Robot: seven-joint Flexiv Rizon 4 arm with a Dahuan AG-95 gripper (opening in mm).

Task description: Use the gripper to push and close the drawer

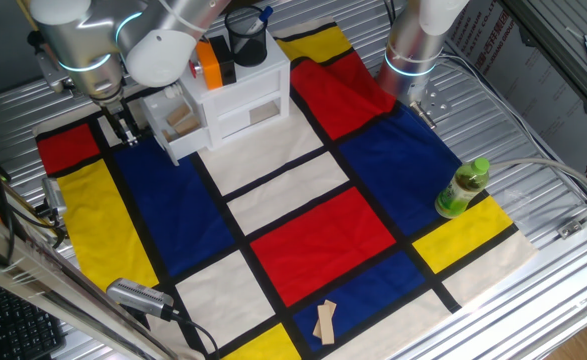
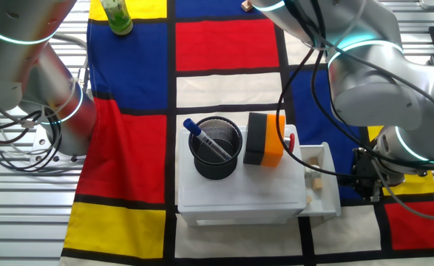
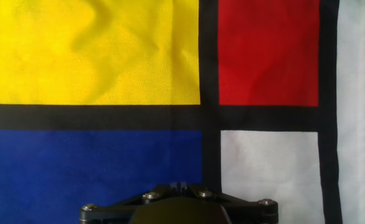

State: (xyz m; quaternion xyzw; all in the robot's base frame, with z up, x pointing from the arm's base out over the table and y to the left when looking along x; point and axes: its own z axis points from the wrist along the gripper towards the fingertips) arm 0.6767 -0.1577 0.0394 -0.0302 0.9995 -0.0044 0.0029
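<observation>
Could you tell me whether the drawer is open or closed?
Open: the drawer sticks out from the cabinet, wooden pieces showing inside.

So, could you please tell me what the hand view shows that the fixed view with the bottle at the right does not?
Only the hand view shows the gripper's black screwed base up close, above the cloth; no drawer appears there. Only the fixed view shows the open drawer with wooden pieces, the white cabinet, the green bottle, and the gripper beside the drawer. Both share the colour-block cloth.
</observation>
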